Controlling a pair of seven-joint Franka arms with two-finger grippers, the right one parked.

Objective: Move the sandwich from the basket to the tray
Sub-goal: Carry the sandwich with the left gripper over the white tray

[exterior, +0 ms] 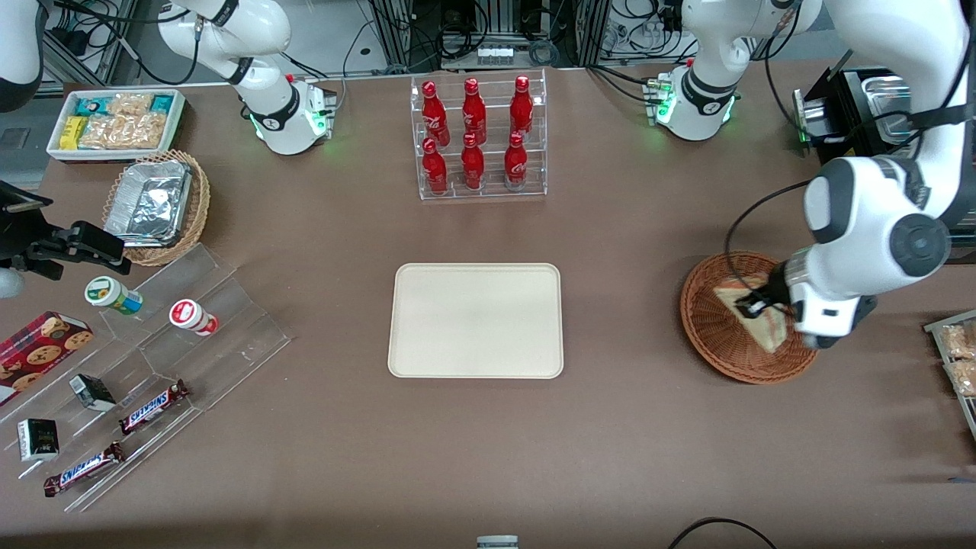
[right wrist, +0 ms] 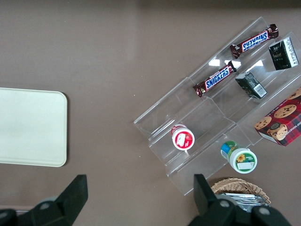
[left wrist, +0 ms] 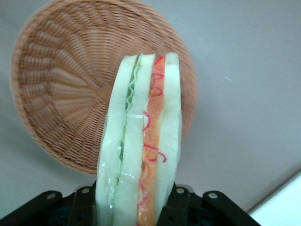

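The sandwich (left wrist: 141, 141), a triangular wedge of pale white bread in clear film with green and red filling showing along its cut edge, is pinched at its wide end between the fingers of the left arm's gripper (exterior: 751, 305), which are closed on its two bread faces. In the front view it sits at the right of the frame, above the round reddish-brown woven wicker basket (exterior: 717, 335), seemingly lifted off the weave, though I cannot tell for sure. In the wrist view its long axis runs straight out from the gripper, the narrow end pointing away over the basket's rim. It looks light and soft: the bread should squash under a hard squeeze, and the film may be slippery, so a gentle hold across the flat faces near the thick end seems best. The flat cream-coloured rectangular tray (exterior: 475, 320) with rounded corners lies at the frame's centre, well apart from the basket, toward the parked arm's end of the table, with bare brown tabletop (exterior: 625, 320) between.
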